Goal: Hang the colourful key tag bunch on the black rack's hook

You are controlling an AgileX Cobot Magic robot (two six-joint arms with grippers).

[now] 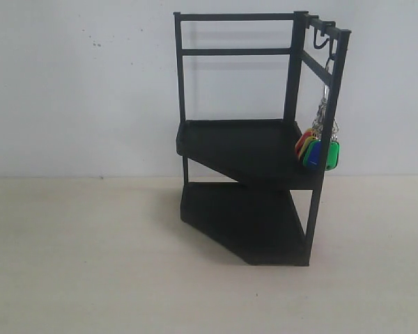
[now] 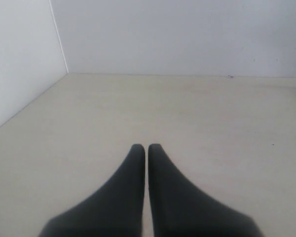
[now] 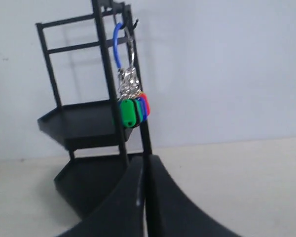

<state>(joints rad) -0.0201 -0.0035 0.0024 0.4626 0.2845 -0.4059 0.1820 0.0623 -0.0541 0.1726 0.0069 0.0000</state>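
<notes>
The black rack (image 1: 251, 139) stands upright at mid-table, its two angled trays one above the other. The colourful key tag bunch (image 1: 319, 149) hangs by its silver rings from a hook (image 1: 322, 43) on the rack's top right rail, beside the right post. In the right wrist view the same bunch (image 3: 133, 111) dangles from a blue loop (image 3: 117, 47) next to a rack post (image 3: 108, 74). My right gripper (image 3: 145, 160) is shut and empty, apart from the rack and below the tags. Over bare table, my left gripper (image 2: 146, 146) is shut, holding nothing. Neither arm shows in the exterior view.
A pale wooden table (image 1: 90, 264) carries the rack, with a white wall (image 1: 76, 83) behind it. In the left wrist view a side wall (image 2: 19, 59) meets the back wall at a corner.
</notes>
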